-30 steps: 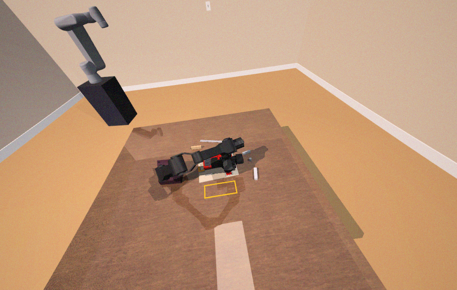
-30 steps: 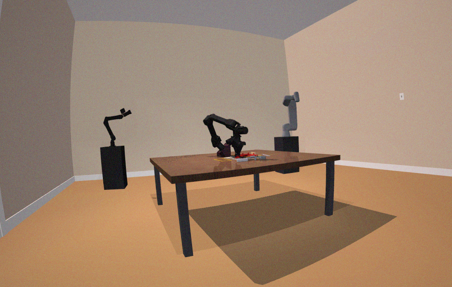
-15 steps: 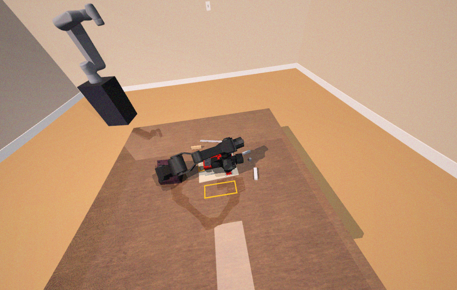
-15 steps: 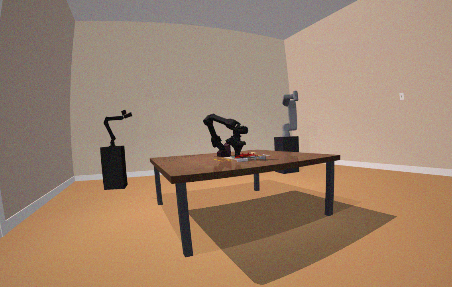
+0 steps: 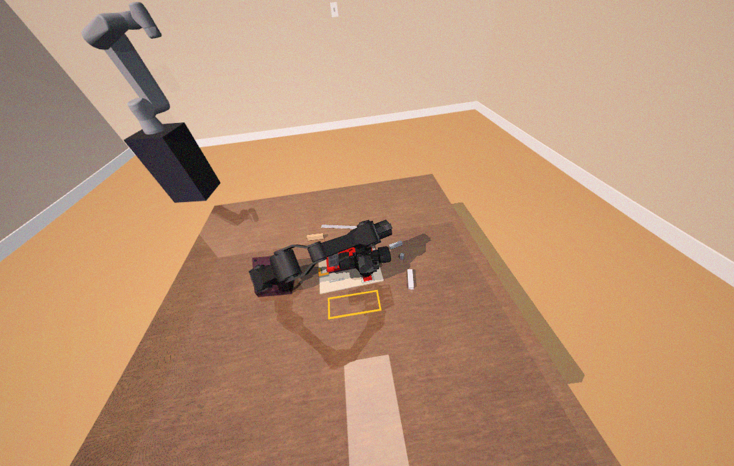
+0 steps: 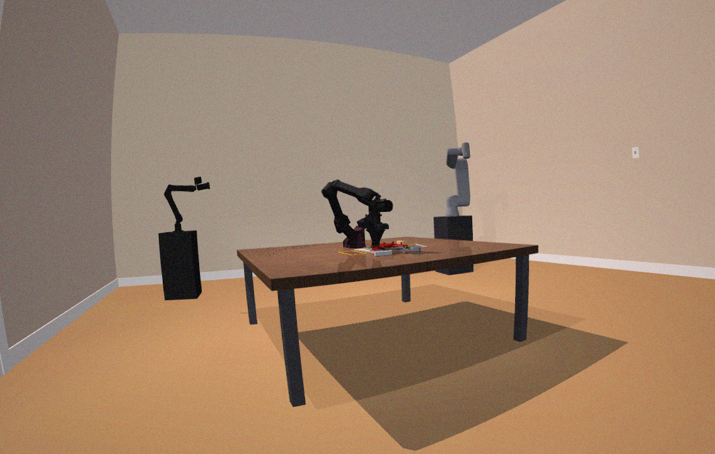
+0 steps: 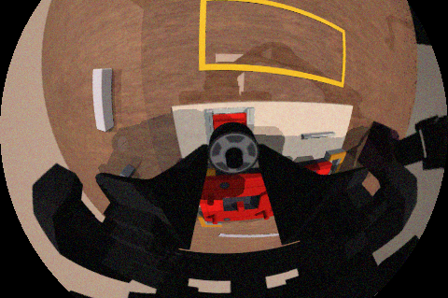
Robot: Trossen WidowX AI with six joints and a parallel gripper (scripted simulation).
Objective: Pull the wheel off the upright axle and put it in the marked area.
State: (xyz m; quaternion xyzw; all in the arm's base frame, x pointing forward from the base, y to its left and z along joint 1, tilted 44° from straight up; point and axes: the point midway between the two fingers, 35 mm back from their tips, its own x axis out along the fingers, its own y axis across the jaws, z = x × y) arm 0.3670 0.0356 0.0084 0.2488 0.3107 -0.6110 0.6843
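The black wheel with a grey spoked hub [image 7: 219,153] is between my fingertips in the wrist view. My gripper [image 7: 233,149] [image 6: 376,243] is shut on the wheel, one finger at each side. The red stand [image 7: 230,120] [image 5: 367,279] with grey sides shows just beyond the wheel, on the pale board [image 7: 303,116] [image 5: 348,288]. The wheel covers the upright axle, so I cannot tell whether the axle is still in its hole. The yellow outline of the marked area [image 7: 203,32] [image 5: 328,308] lies on the table past the board.
A red part [image 7: 233,195] lies under my fingers. A grey pin [image 7: 318,135] lies on the board. A white bar [image 7: 103,99] [image 5: 410,279] and a small grey block [image 7: 127,171] [image 5: 400,255] lie to one side. A tan block [image 5: 315,236] and a thin strip [image 5: 336,226] lie behind the arm.
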